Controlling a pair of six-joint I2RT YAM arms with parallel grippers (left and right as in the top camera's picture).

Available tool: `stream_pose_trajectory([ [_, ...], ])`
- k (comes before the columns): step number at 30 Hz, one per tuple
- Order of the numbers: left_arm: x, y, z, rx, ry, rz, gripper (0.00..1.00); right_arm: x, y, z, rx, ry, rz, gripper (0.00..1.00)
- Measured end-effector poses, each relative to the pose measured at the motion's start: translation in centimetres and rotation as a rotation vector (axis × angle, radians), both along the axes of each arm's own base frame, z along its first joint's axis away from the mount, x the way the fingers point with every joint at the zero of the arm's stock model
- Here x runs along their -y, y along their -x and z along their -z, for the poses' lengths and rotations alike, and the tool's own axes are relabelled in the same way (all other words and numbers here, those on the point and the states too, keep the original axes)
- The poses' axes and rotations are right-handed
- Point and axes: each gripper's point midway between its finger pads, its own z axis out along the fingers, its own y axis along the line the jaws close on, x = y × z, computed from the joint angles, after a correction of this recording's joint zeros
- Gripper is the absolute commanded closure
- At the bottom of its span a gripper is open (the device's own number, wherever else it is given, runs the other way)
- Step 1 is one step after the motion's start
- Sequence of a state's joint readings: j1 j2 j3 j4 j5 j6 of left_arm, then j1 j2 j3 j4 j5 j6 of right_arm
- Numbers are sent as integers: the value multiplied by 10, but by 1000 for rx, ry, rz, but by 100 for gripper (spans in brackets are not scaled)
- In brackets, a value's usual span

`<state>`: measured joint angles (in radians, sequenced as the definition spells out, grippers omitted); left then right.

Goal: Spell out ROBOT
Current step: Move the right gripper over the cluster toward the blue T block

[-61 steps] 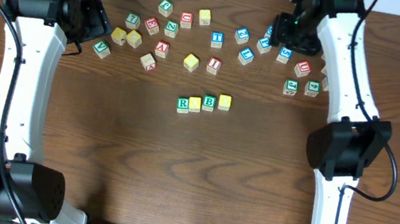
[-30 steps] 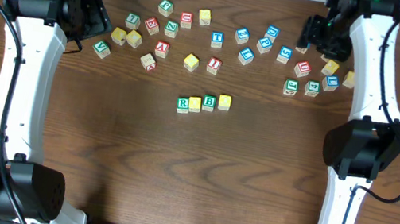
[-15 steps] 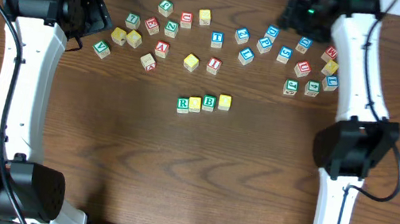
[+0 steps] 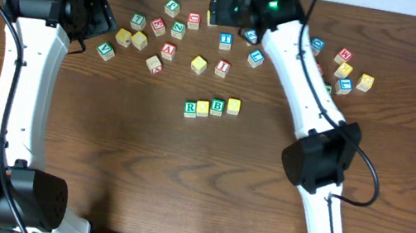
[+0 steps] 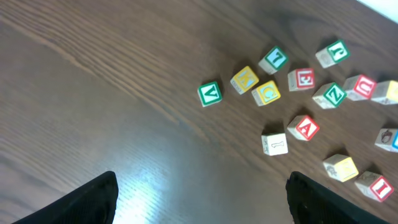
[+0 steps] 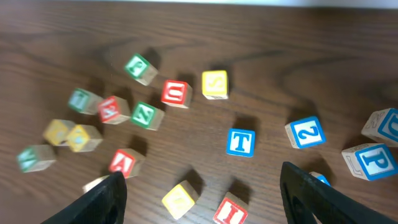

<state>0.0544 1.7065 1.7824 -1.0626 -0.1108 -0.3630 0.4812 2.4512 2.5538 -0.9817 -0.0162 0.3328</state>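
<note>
The blue T cube lies face up and alone on the table, in the scatter of loose blocks at the far side, with a blue 2 cube near it on one side. It is well apart from the row it has to finish. That row sits mid-table: green R cube, first yellow cube, green B cube and second yellow cube, side by side on a slight slant. So four letters look placed and only the T is left, with bare wood after the last yellow. The right gripper hovers over the scatter, jaws spread and empty. The T lies ahead of the fingertips, within their span, untouched. The left gripper hangs wide apart over the left cluster, holding nothing.
</note>
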Motion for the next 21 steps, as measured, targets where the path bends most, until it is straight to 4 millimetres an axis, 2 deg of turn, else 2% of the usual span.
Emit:
stream_pose_trajectory([
  [7, 0, 6, 3, -27, 1, 0, 14, 3, -9, 55, -49, 78, 36, 27],
  [10, 0, 6, 3, -30, 1, 0, 14, 1, -15, 70, -49, 82, 42, 28],
  [13, 0, 6, 3, -30, 1, 0, 14, 0, -18, 77, -45, 80, 49, 27],
  [21, 0, 6, 3, -30, 1, 0, 14, 0, -22, 79, -37, 77, 61, 28],
])
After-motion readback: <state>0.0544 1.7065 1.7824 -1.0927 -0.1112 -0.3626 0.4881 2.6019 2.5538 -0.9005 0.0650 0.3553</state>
